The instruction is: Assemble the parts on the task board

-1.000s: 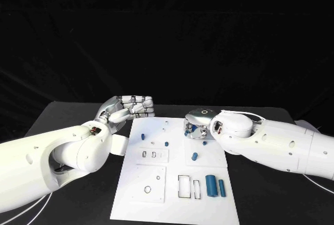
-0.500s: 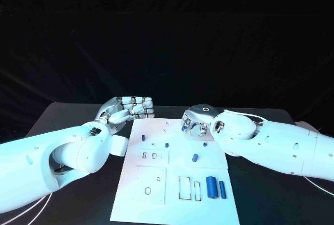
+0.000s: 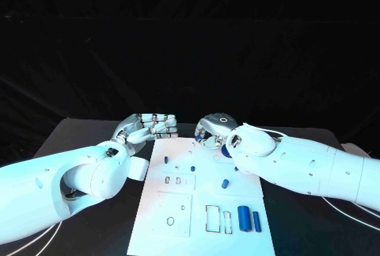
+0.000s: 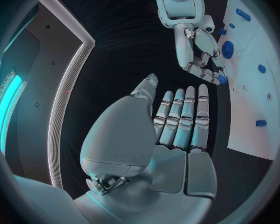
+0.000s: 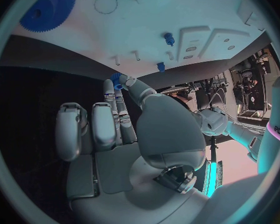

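White plastic marks the task board (image 3: 202, 206) running down the middle of the head view, with the right hand (image 3: 212, 129) poised over its upper edge at frame centre and a small blue part (image 3: 205, 134) pinched at its fingertips; the left hand (image 3: 150, 126) sits just beside it to the picture's left, off the board's upper-left corner, fingers held nearly straight, on nothing that can be seen. Two blue cylinders (image 3: 249, 220) lie side by side at the board's lower right, their long axes running up and down the frame, and smaller blue pieces dot the board's centre. From the left wrist view, the left hand (image 4: 171, 134) fills the middle with its fingers lying straight and close together, holding nothing, while the right hand (image 4: 201, 59) reaches down in the upper right with the blue part (image 4: 222, 78) at its fingertips, just off the board's (image 4: 264, 109) near edge. From the right wrist view, the right hand (image 5: 121, 134) grips the blue part (image 5: 116, 79) between thumb and a fingertip at upper centre, the board (image 5: 146, 35) spreading across the top beyond it, a blue gear (image 5: 48, 7) in the upper left. By this reading the right hand is the nearer and the carrier; the board lies beyond its fingertips, so the next move likely carries the part forward over the board.
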Tool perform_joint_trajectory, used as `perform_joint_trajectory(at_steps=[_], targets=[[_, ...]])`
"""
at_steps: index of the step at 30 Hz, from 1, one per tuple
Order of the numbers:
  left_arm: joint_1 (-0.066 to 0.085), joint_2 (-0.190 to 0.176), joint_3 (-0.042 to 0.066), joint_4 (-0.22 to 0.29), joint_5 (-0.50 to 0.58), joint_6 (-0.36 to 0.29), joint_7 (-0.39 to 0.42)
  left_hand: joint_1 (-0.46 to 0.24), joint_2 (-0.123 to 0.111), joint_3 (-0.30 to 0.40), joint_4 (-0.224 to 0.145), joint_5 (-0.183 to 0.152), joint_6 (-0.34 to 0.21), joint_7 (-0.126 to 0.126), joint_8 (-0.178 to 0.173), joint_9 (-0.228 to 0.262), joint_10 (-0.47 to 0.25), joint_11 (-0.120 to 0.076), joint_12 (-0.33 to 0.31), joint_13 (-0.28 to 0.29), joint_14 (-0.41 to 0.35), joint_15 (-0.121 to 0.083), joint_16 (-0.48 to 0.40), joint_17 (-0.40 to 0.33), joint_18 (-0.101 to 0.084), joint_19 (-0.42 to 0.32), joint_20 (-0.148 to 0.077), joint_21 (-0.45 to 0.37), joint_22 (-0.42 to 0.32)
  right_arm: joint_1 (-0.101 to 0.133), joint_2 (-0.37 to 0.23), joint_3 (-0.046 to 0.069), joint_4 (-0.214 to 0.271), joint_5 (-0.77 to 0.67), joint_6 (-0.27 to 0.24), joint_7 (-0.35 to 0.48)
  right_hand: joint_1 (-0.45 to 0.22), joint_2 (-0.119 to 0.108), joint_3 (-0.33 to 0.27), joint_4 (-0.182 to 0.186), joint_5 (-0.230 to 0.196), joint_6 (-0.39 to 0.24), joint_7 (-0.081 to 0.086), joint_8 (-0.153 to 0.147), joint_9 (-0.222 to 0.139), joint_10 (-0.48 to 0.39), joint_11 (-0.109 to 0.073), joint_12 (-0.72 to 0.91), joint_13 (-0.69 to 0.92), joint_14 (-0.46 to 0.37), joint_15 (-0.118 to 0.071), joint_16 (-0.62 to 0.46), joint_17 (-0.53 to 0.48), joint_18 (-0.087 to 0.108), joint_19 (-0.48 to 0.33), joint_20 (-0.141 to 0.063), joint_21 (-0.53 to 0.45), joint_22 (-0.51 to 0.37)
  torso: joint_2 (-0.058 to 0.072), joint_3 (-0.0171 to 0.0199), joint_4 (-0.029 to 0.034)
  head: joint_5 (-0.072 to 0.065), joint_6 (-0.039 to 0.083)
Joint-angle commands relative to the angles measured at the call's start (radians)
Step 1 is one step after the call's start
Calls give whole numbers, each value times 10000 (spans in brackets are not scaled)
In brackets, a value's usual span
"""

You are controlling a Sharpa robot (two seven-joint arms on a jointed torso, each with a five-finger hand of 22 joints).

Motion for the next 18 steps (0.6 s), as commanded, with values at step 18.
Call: perform_joint_trajectory(at_steps=[18], targets=[[97,13,17,28,-46,210,46,26,112,-11,-62,-24,-43,126,-74,-13,-24,43,-58,-14,-5,46,-37,-14,130,80,25,65,-7,-196,650,-11,-750,259,346,126,-1,-95,103,31,-16,46,26,7,103,-8,35,-69,8,246,-62,47,10,-106,16,17,12,22,67,-22,36,18,-75]])
